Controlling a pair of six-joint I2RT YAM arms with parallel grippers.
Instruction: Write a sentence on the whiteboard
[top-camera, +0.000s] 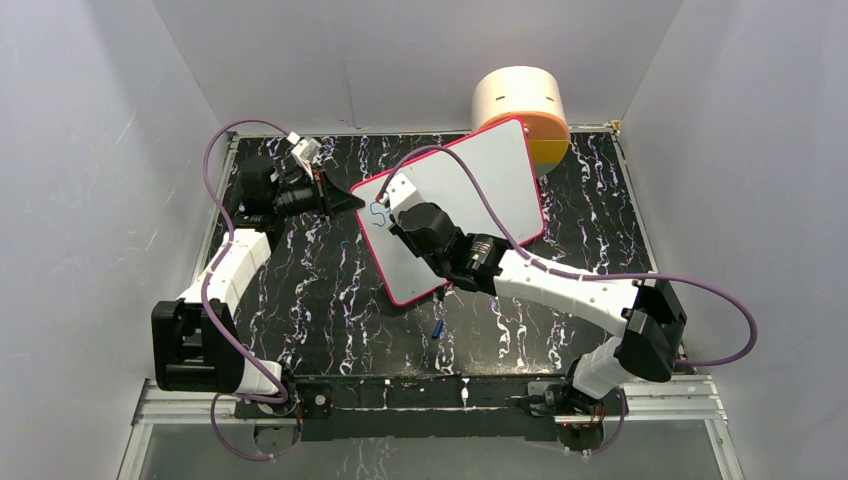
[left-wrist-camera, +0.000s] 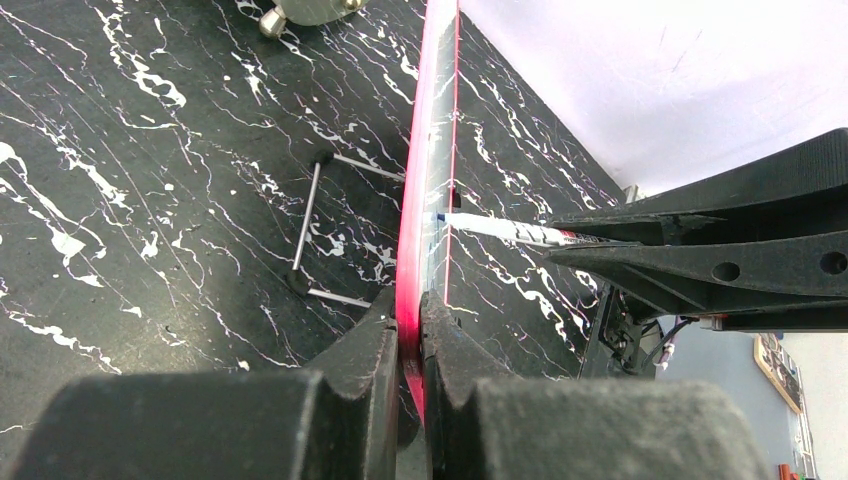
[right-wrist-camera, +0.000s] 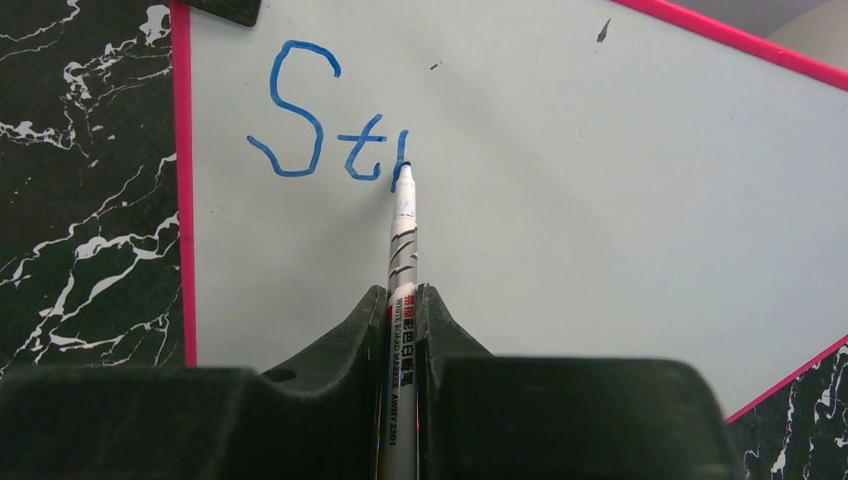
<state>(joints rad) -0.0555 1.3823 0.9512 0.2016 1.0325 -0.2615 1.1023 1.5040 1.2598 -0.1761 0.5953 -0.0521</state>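
On the black, white-veined tabletop, the large pink-framed white whiteboard sits askew at centre frame. The left gripper pinches its left edge. The right gripper clamps a slim white marker pen, its tip touching the blue handwritten sentence, which reads "St" plus one more stroke, at the board's upper left.

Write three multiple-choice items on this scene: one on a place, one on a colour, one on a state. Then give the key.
1. The marker has its tip:
A. on the whiteboard, just right of the "t"
B. at the board's far corner
C. off the board altogether

2. The letters are:
A. red
B. black
C. blue

3. The left gripper is:
A. open
B. shut on the whiteboard's edge
C. shut on the marker

Key: 1 A, the tip touches the newest stroke; 2 C, the strokes show blue on white; 3 B, its fingers pinch the pink edge.
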